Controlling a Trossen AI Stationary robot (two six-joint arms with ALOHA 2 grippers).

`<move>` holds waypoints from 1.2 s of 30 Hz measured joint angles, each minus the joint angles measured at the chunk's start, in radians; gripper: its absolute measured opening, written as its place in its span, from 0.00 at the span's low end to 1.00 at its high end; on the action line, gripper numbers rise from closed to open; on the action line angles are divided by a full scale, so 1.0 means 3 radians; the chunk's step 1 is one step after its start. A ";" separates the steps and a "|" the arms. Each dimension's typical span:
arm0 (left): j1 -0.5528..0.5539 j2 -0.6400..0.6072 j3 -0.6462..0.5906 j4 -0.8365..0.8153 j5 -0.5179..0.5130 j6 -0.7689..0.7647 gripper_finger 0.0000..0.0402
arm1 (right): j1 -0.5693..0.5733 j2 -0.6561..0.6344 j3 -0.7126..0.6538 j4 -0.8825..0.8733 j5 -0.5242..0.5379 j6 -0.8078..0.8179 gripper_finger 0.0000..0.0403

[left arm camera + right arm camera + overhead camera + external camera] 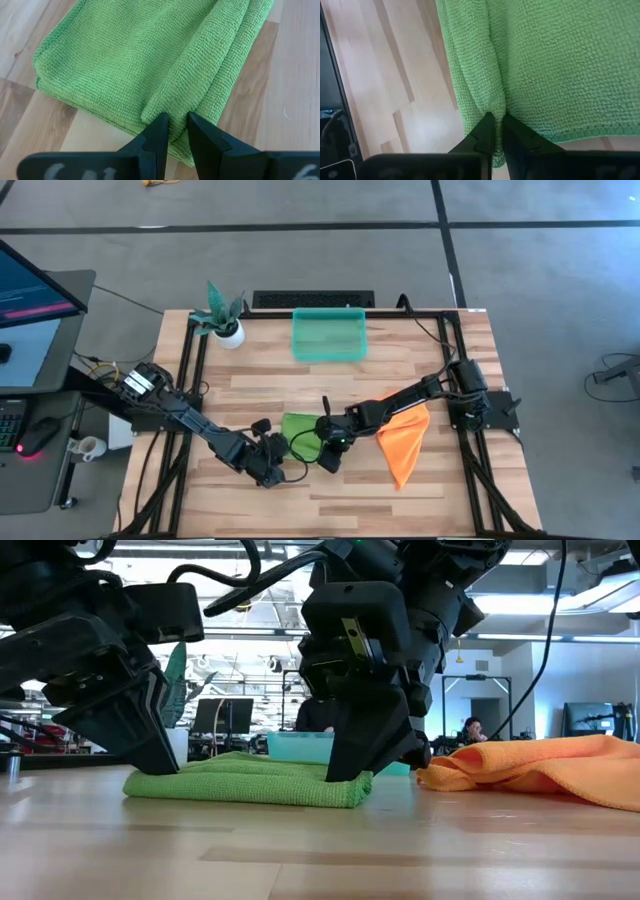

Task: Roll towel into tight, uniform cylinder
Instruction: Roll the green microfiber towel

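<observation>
A green towel [300,432] lies folded in several layers, flat on the wooden table near its front middle; in the low view it is a low pad [250,785]. My left gripper [176,122] is at the towel's near-left corner [282,460], shut on a raised ridge of the cloth. My right gripper [497,120] is at the towel's near-right side [323,452], also shut on a pinched-up ridge. In the low view the left gripper [150,755] and the right gripper [360,765] stand at the pad's two ends. My left gripper pinches the end of a raised ridge [172,107] in the towel's top layer, close to the towel's edge, between its two fingers. The fingers slant down from the near left. The rest of the towel lies flat on the table. My right gripper pinches a narrow raised pleat [496,102] of the towel between its two fingers, a little in from the hemmed edge [570,135]. The fingers slant down from the table's right side. The towel stays on the table, and the cloth bunches toward the pinch.
An orange towel [405,440] lies crumpled just right of the right gripper. A teal tray [328,335] and a small potted plant [225,320] stand at the far side. Bare wood lies in front of the green towel [300,850].
</observation>
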 joint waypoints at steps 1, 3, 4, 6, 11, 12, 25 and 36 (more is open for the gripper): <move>0.0000 0.0000 0.0000 0.0000 0.0002 0.0000 0.16 | 0.0000 0.0000 0.0000 0.0000 -0.0001 -0.0003 0.13; 0.0000 0.0000 0.0000 0.0000 0.0001 -0.0016 0.16 | 0.0000 -0.0001 0.0000 0.0003 0.0002 -0.0037 0.13; 0.0000 0.0000 0.0000 0.0000 0.0001 -0.0025 0.16 | 0.0000 -0.0001 0.0000 0.0003 0.0000 -0.0075 0.13; 0.0000 0.0000 0.0000 -0.0001 0.0002 -0.0028 0.16 | 0.0000 -0.0001 0.0001 0.0003 0.0002 -0.0112 0.13; 0.0000 0.0000 0.0000 -0.0005 0.0001 -0.0025 0.16 | 0.0001 -0.0001 0.0000 0.0017 0.0000 -0.0188 0.20; 0.0000 0.0000 0.0000 -0.0006 0.0000 -0.0025 0.16 | 0.0001 -0.0001 0.0000 0.0026 0.0000 -0.0206 0.22; 0.0000 0.0000 0.0000 -0.0013 0.0000 -0.0047 0.16 | -0.0207 -0.0136 -0.0009 -0.0105 -0.0254 -0.0409 0.40; 0.0003 0.0000 0.0000 -0.0013 0.0001 -0.0097 0.16 | 0.0033 -0.0838 0.0001 -0.0767 0.0435 -0.0962 0.37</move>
